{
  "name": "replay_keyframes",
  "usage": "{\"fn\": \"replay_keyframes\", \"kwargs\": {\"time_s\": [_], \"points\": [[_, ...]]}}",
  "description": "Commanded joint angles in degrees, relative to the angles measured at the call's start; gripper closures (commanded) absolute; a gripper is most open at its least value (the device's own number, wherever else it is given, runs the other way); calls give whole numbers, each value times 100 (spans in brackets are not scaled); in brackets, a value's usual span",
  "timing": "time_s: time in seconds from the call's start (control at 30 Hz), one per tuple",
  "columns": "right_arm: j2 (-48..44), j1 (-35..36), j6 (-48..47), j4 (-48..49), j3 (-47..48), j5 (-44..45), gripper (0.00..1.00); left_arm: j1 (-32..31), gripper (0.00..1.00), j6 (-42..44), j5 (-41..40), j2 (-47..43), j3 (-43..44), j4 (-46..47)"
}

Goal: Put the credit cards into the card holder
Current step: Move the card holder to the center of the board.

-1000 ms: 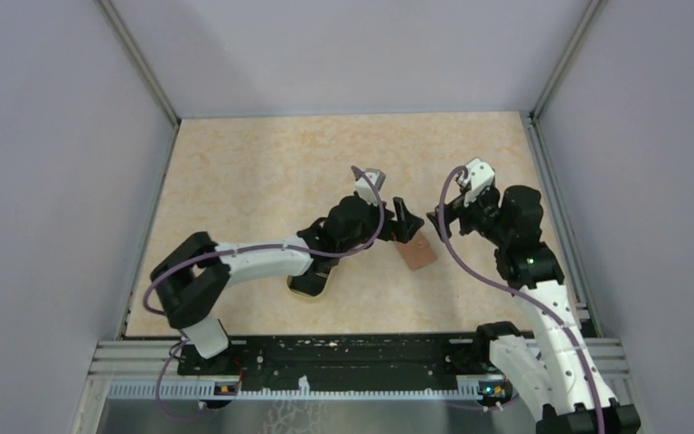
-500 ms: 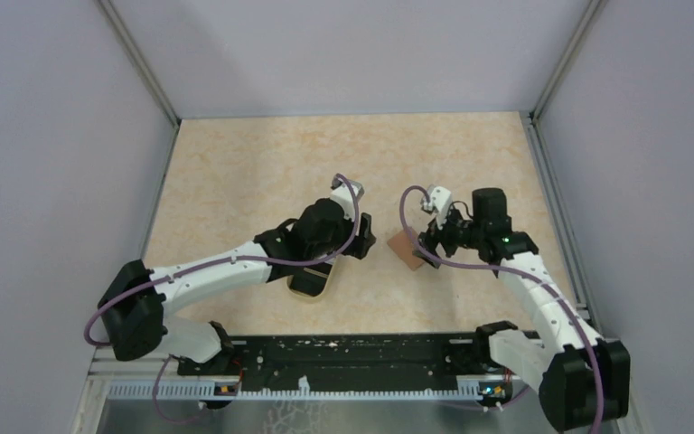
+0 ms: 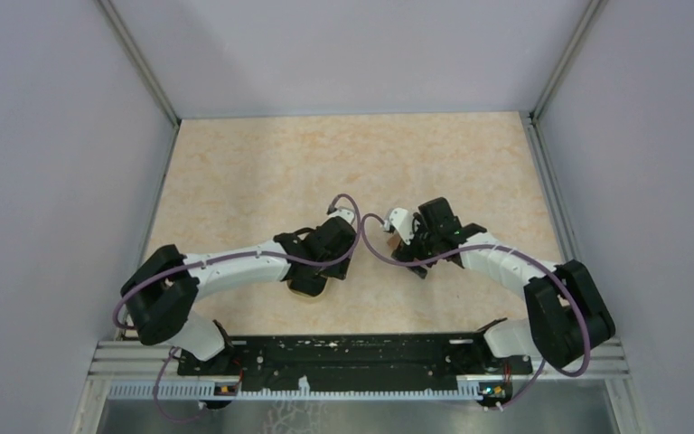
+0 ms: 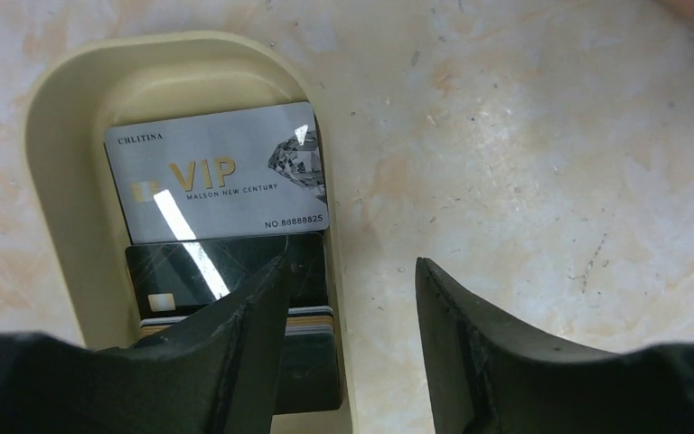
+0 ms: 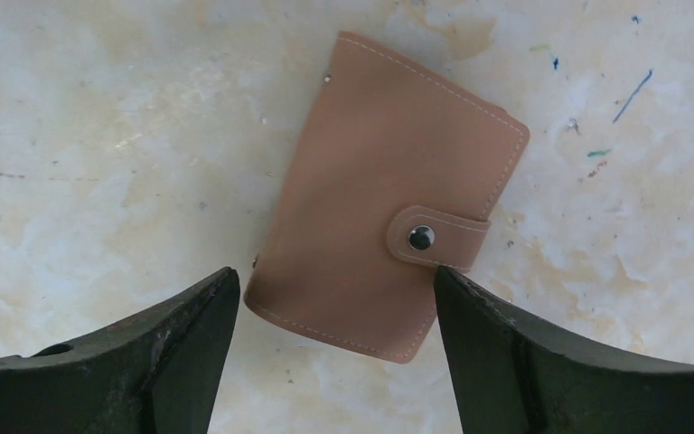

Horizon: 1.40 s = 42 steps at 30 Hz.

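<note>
1. Left wrist view: the left fingers [image 4: 235,344] are spread and grasp nothing. They straddle the right rim of a cream dish [image 4: 54,108], and one tip overhangs the cards [image 4: 217,172] inside, a silver one and darker ones. They are probably lining up to pinch the dish's rim.
2. The wallet [image 5: 370,199] lies flat on the surface [image 5: 99,136], shut by its snap tab [image 5: 434,237]. It sits between the right fingers [image 5: 181,344], which are also spread and empty. Whether their tips touch its near corners is hard to tell. They look set to steady or open it.
3. No card is in the wallet yet.
4. The surface is mottled beige with scuffs and pen flecks. Plain pale walls [image 3: 54,136] enclose it on three sides.
</note>
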Motion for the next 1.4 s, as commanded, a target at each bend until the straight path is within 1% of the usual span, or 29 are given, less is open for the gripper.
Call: {"fn": "replay_keyframes", "kwargs": {"time_s": [0.0,0.07,0.13,0.17,0.27,0.33,0.37,0.47,0.5,0.57,0.67,0.83,0.97,1.03,1.2,1.3,1.37], "points": [[181,77,278,374,73,503,24,3,43,-245,-43,418,305,-227],[274,84,344,326,104,443,28,2,46,-320,-20,573,343,-239],[347,86,387,271,127,418,34,2,52,-359,-5,680,364,-250],[387,94,406,245,141,410,36,2,57,-365,-8,726,373,-258],[438,103,453,169,217,380,49,4,73,-349,-56,808,432,-337],[397,103,510,173,273,370,54,27,83,-342,-160,824,512,-461],[347,103,529,177,296,331,56,69,86,-315,-166,799,537,-503],[222,116,597,199,390,149,60,308,90,-108,-164,657,600,-588],[205,139,601,207,441,125,62,432,91,-16,-164,591,619,-618],[254,164,570,299,539,130,70,744,93,194,-78,459,685,-675],[535,165,505,434,823,160,75,1352,94,511,166,285,801,-673],[1118,169,665,838,1460,-439,78,2513,97,938,453,194,892,-648],[1897,267,837,1031,2365,-676,79,3551,97,1195,517,262,1000,-432],[2374,394,888,1089,2901,-676,79,3970,97,1320,570,442,1202,-274],[3762,942,976,840,4956,-300,79,4934,97,1489,745,1318,2245,-379],[4712,1228,983,581,6214,-36,79,5414,97,1572,1021,2052,3073,-735],[5323,1393,970,325,7144,97,79,5678,96,1606,1218,2425,3435,-870]]}}
